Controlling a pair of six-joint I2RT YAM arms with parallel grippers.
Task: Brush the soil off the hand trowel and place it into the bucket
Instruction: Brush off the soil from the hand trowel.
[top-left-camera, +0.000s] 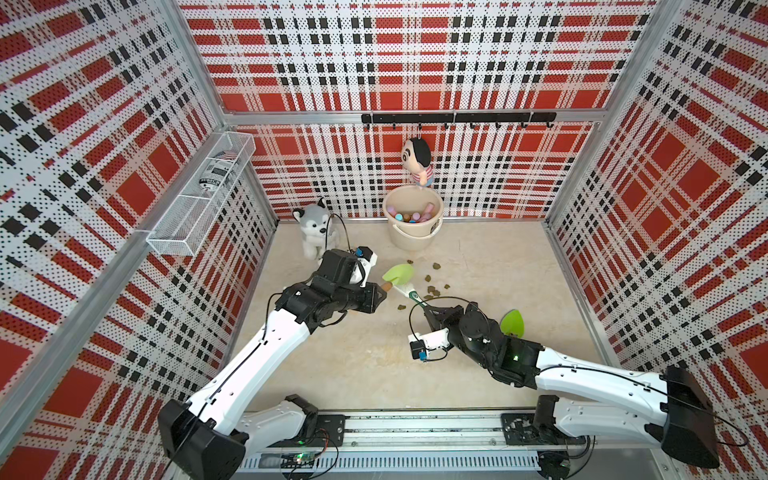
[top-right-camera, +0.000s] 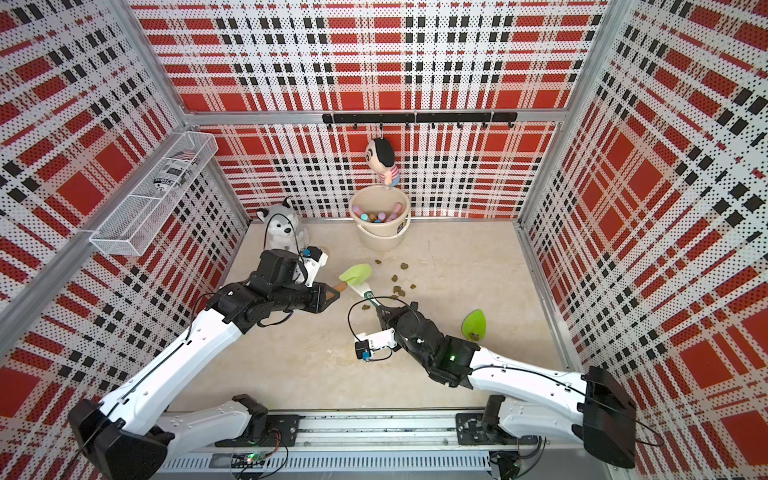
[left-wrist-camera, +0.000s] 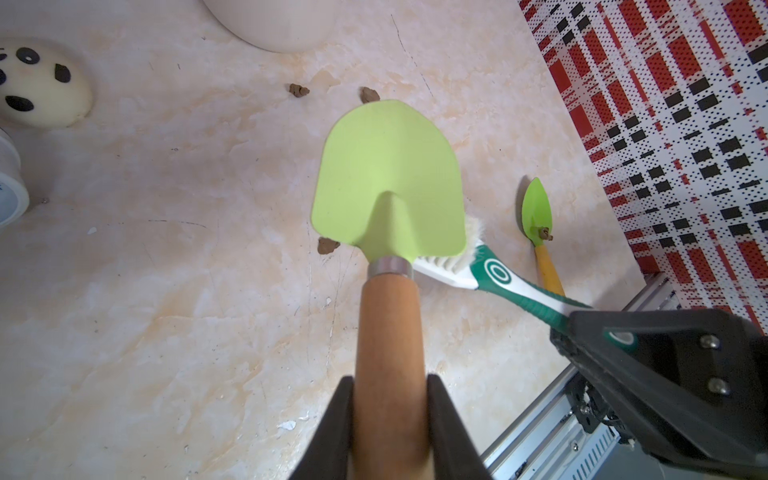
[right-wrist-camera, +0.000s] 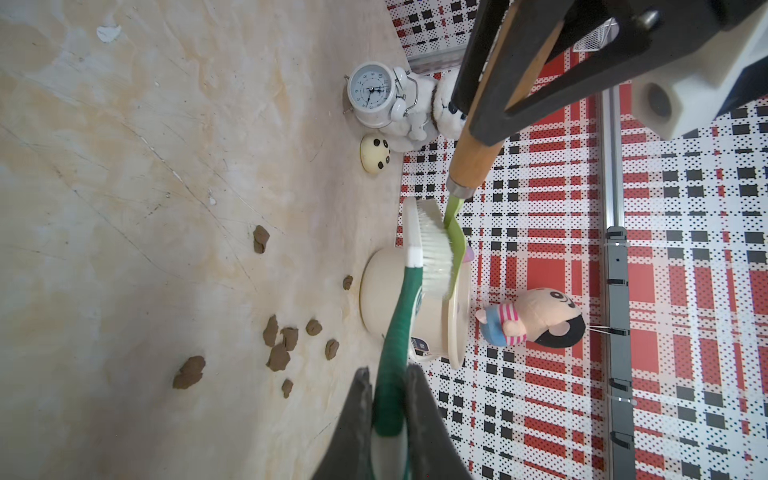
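Taking the back wall as 12 o'clock in both top views, the left gripper (top-left-camera: 383, 287) is closed on the wooden handle of the hand trowel (top-left-camera: 398, 273). In the left wrist view its fingers (left-wrist-camera: 338, 424) press on either side of that handle. The trowel is held off the table (top-left-camera: 353, 365) a little to 11 o'clock of its middle, with the light-green blade aimed toward 1 o'clock. The blade face turned to the left wrist camera looks clean. The right gripper (top-left-camera: 427, 308) is clamped on the green-and-white handle of the brush (top-left-camera: 412, 294), which reaches in from 5 o'clock. In the right wrist view the white bristles lie against the blade's other face, near the neck. The soil (top-left-camera: 432, 289) lies as loose brown lumps on the table, scattered from 1 to 4 o'clock of the blade, with one more lump at 6 o'clock of it beside the brush handle. The bucket (top-left-camera: 411, 239) stands upright by the back wall at 12 o'clock, apart from the trowel, and holds pastel-coloured things too small to name. A second trowel (top-left-camera: 512, 322), smaller and leaf-shaped, lies at 4 o'clock beside the right arm and carries a soil crumb in the left wrist view. A husky plush (top-left-camera: 312, 226) sits at 9 o'clock of the bucket, and a doll (top-left-camera: 417, 160) hangs above it.
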